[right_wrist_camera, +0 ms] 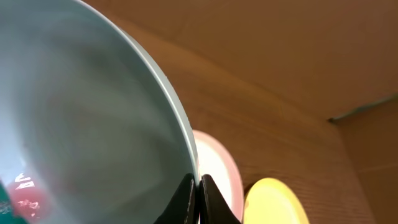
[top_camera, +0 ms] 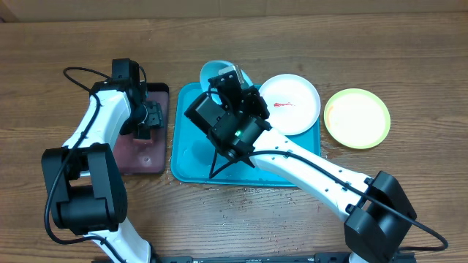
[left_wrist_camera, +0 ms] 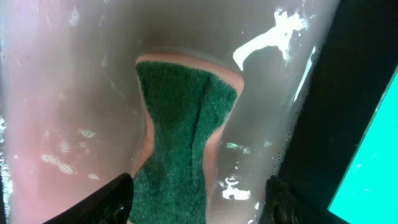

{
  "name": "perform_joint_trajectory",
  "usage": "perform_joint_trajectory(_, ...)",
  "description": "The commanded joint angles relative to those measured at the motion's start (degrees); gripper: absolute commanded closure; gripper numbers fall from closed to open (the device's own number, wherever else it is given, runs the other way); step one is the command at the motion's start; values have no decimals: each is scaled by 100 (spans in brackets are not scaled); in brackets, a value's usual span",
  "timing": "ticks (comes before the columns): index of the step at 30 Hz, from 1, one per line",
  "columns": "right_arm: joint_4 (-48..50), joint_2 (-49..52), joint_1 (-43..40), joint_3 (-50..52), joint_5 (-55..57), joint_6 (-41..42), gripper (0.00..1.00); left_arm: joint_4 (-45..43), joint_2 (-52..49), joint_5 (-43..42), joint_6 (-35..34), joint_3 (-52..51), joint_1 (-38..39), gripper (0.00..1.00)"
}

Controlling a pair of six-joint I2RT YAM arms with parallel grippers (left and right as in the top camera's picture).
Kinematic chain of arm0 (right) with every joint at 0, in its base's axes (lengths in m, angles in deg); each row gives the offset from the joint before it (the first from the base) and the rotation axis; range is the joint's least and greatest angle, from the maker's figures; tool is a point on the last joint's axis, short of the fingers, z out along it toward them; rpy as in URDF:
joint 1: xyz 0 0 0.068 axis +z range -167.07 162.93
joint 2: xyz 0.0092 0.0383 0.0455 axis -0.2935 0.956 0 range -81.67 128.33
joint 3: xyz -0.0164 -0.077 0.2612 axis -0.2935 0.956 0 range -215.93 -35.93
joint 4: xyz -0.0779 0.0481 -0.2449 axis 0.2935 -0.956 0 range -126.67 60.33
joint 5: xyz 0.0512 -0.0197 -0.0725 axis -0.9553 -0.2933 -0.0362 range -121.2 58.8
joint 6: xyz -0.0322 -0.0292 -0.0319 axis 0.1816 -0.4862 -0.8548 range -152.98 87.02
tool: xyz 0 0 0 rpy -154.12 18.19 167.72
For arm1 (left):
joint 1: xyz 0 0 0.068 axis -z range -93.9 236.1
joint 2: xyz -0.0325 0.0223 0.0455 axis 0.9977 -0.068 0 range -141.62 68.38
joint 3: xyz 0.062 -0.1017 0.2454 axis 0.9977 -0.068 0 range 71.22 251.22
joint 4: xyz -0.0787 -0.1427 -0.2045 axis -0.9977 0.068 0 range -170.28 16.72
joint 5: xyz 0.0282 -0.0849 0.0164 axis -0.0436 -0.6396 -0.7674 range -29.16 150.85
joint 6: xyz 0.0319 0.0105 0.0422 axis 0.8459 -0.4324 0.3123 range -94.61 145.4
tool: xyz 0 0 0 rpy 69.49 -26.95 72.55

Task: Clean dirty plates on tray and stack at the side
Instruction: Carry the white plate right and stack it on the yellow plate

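Observation:
My right gripper (top_camera: pixel 228 77) (right_wrist_camera: pixel 199 186) is shut on the rim of the light blue plate (top_camera: pixel 213 71) (right_wrist_camera: pixel 81 112), holding it tilted over the far edge of the turquoise tray (top_camera: pixel 186 157). The white plate (top_camera: pixel 290 104) (right_wrist_camera: pixel 219 169), with a red smear, lies on the tray's right end. The yellow-green plate (top_camera: pixel 357 118) (right_wrist_camera: pixel 273 202) rests on the table to its right. My left gripper (top_camera: pixel 150 120) (left_wrist_camera: pixel 199 193) stands open over a green sponge (left_wrist_camera: pixel 183 143), its fingers apart on either side and not touching it.
The sponge lies in a wet, black-rimmed tray with a pinkish inside (top_camera: pixel 139 157) (left_wrist_camera: pixel 62 93), just left of the turquoise tray (left_wrist_camera: pixel 373 162). Water drops spot the wooden table (top_camera: pixel 241 197) in front of the turquoise tray.

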Motion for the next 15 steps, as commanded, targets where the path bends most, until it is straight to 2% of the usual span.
perform_joint_trajectory(1, 299, -153, 149, -129, 916, -704, 96, -37, 140, -70, 48, 111, 7, 31)
perform_joint_trajectory(7, 774, -153, 302, -129, 1344, -1683, 96, -33, 140, -70, 48, 111, 7, 31)
perform_joint_trajectory(15, 968, -153, 330, -129, 1517, -1744, 96, -35, 140, -66, 55, 111, 7, 31)
